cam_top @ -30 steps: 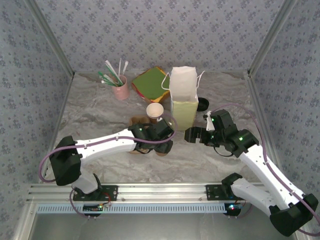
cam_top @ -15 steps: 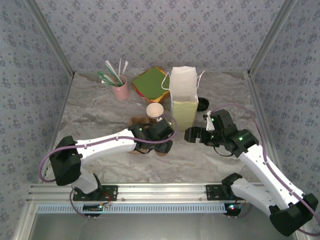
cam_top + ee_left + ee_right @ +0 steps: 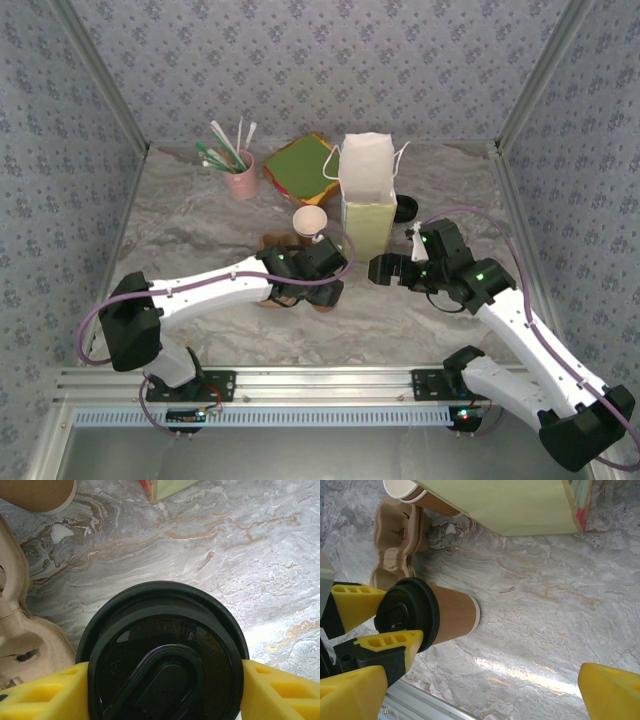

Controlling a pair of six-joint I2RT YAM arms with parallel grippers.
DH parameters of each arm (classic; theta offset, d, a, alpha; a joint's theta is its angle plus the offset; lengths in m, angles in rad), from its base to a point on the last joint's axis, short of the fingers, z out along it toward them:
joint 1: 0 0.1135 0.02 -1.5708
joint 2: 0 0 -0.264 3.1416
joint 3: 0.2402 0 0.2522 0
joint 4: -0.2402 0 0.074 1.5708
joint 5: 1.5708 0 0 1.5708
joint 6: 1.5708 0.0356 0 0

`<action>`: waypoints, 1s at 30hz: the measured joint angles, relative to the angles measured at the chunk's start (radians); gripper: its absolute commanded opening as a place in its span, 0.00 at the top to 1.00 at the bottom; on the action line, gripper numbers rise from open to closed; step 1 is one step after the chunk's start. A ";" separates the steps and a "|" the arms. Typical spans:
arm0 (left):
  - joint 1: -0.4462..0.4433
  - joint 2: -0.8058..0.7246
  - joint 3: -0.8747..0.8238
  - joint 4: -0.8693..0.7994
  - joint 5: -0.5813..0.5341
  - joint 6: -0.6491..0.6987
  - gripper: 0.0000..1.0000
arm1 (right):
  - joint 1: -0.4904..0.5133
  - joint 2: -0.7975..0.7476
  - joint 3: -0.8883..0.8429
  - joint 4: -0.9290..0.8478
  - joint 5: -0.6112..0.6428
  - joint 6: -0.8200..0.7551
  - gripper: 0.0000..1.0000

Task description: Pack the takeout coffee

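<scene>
The takeout coffee [image 3: 165, 665] is a brown paper cup with a round black lid. In the left wrist view I look straight down on that lid. My left gripper [image 3: 165, 685] is shut on it, one yellow finger [image 3: 42, 695] pressed against each side of the lid's rim. From the right wrist view the takeout coffee [image 3: 447, 612] stands upright with its base at the marble surface. My right gripper [image 3: 480, 695] is open wide and holds nothing, a little to the right of the cup. From above, the left gripper [image 3: 312, 283] covers most of the cup, and the right gripper [image 3: 385, 268] is beside the bag's foot.
A tall pale green paper bag [image 3: 368, 205] stands open just behind both grippers. A lidless brown cup [image 3: 309, 221] stands behind the cardboard carrier [image 3: 272, 243] left of the bag. Behind are a pink cup of straws [image 3: 240, 178], a napkin stack [image 3: 300, 165] and a loose black lid [image 3: 405, 209].
</scene>
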 measured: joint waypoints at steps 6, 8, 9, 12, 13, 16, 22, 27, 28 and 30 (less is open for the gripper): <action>0.000 0.000 0.002 -0.004 -0.003 0.000 0.33 | 0.000 0.008 -0.003 0.008 0.000 0.000 0.00; 0.000 0.000 0.002 -0.004 -0.003 0.001 0.33 | 0.000 0.010 -0.003 0.011 0.000 0.000 0.00; 0.000 0.000 0.003 -0.004 -0.003 0.000 0.33 | 0.000 0.010 -0.003 0.012 0.000 0.000 0.00; 0.000 0.000 0.012 -0.005 -0.003 0.005 0.33 | 0.000 0.011 -0.003 0.013 0.000 0.000 0.00; 0.000 0.000 0.016 -0.005 -0.003 0.008 0.33 | 0.000 0.013 -0.003 0.014 0.000 0.000 0.00; 0.000 0.000 0.027 -0.005 -0.003 0.012 0.33 | 0.000 0.015 -0.003 0.014 0.000 0.000 0.00; 0.000 0.013 0.040 -0.006 -0.003 0.016 0.33 | 0.000 0.015 -0.003 0.014 0.000 0.000 0.00; 0.000 0.013 0.040 -0.018 -0.002 0.016 0.33 | 0.000 0.015 -0.003 0.014 0.000 0.000 0.00; 0.000 0.013 0.040 -0.020 0.000 0.016 0.33 | 0.000 0.015 -0.003 0.014 0.000 0.000 0.00; -0.004 0.013 0.040 -0.021 0.004 0.015 0.33 | 0.000 0.015 -0.004 0.014 0.000 0.000 0.00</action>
